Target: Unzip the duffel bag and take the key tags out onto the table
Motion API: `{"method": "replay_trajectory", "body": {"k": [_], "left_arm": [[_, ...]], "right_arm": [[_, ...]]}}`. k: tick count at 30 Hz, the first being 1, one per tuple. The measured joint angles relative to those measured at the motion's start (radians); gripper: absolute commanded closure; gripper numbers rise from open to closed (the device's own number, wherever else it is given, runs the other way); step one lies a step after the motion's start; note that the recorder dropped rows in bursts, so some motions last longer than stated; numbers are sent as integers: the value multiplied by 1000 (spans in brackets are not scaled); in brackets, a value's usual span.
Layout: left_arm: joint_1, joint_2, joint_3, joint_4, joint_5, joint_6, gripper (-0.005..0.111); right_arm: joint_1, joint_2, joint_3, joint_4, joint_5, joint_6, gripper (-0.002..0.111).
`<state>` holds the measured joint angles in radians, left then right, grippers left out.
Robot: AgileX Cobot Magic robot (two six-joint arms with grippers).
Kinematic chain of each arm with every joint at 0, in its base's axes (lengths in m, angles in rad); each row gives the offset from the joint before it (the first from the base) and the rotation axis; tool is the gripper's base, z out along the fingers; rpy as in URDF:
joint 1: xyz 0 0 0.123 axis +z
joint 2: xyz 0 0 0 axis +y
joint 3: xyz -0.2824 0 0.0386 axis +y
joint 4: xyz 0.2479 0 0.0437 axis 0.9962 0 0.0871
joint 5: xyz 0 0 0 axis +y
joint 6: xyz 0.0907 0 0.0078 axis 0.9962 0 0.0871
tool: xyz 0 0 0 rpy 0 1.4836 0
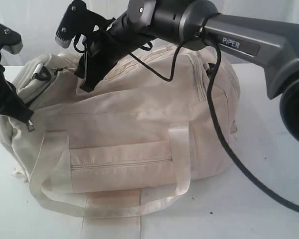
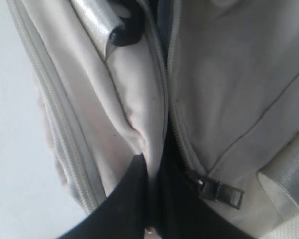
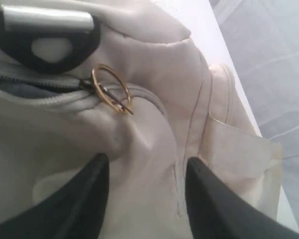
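Observation:
The cream duffel bag (image 1: 139,119) lies on the white table (image 1: 229,219). My left gripper (image 1: 26,121) is at the bag's left end, shut on a fold of its fabric (image 2: 148,149) beside a dark zipper pull (image 2: 220,191). My right gripper (image 1: 86,82) reaches across to the bag's top left and hangs open over the fabric (image 3: 144,167), holding nothing. A gold ring zipper pull (image 3: 109,90) lies free just beyond its fingertips. The zip beside it gapes a little, showing grey lining (image 3: 20,90). The key tags are hidden.
A black strap ring on silver webbing (image 3: 45,37) sits near the top zip. The right arm's black cable (image 1: 224,144) drapes over the bag's right side onto the table. The carry strap (image 1: 109,204) loops toward the front edge.

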<state>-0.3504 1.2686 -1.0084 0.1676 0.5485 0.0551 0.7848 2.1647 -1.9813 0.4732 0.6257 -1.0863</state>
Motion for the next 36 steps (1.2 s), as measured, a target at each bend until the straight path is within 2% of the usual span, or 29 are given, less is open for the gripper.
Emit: {"method": "replay_trajectory", "body": {"k": [8, 16, 22, 30, 32, 36], "left_arm": [[0, 0, 0, -48, -7, 1, 107], [0, 0, 0, -74, -12, 20, 107], [0, 0, 0, -81, -14, 24, 107], [0, 0, 0, -89, -14, 29, 107], [0, 0, 0, -89, -14, 29, 107], [0, 0, 0, -91, -14, 29, 107]], "right_arm": [[0, 0, -2, 172, -52, -17, 63], [46, 3, -8, 200, -53, -129, 64], [65, 26, -8, 194, -85, -137, 77], [65, 41, -8, 181, -150, -137, 79], [65, 51, -8, 176, -151, -137, 86], [65, 62, -8, 160, -151, -137, 107]]}}
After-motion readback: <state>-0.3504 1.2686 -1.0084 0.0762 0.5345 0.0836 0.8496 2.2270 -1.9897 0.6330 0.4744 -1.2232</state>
